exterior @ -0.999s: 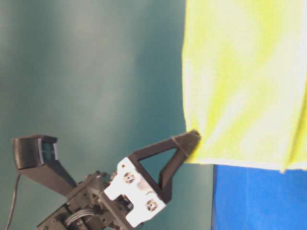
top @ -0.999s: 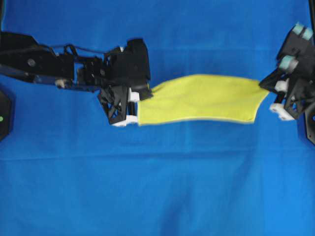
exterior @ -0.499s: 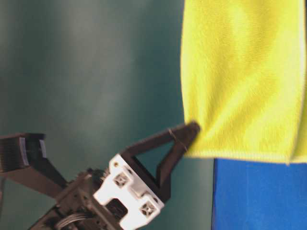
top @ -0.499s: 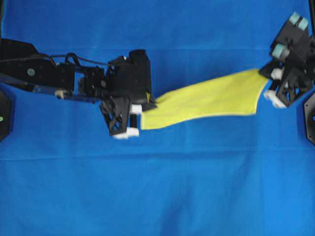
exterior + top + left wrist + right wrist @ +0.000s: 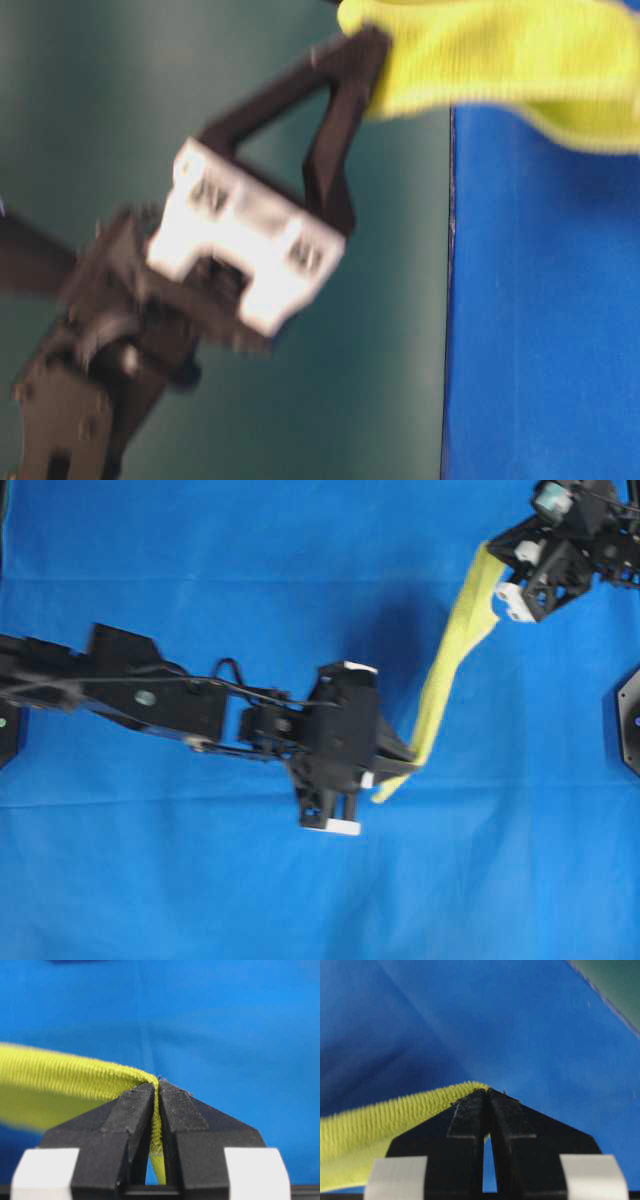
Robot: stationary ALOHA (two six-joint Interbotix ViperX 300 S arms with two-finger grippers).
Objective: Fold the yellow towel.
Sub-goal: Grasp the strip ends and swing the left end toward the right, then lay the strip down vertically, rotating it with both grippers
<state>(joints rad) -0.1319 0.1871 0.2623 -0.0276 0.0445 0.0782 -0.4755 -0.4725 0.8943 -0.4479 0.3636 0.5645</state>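
Both pincers grasp the towel (image 5: 450, 655): the left gripper (image 5: 400, 765) clenches one end, the right gripper (image 5: 497, 565) the other, the towel stretched between them above the blue cloth (image 5: 300, 560).

The left arm reaches in from the left edge of the overhead view to mid-scene. The left gripper (image 5: 400, 770) has its jaws pressed together on a corner of the yellow towel (image 5: 450, 660), with the hem pinched between its fingertips (image 5: 142, 1097). The right gripper (image 5: 497, 565) sits at the top right of the overhead view, its jaws likewise clamped on the towel's opposite end. The towel hangs stretched between the two grippers.
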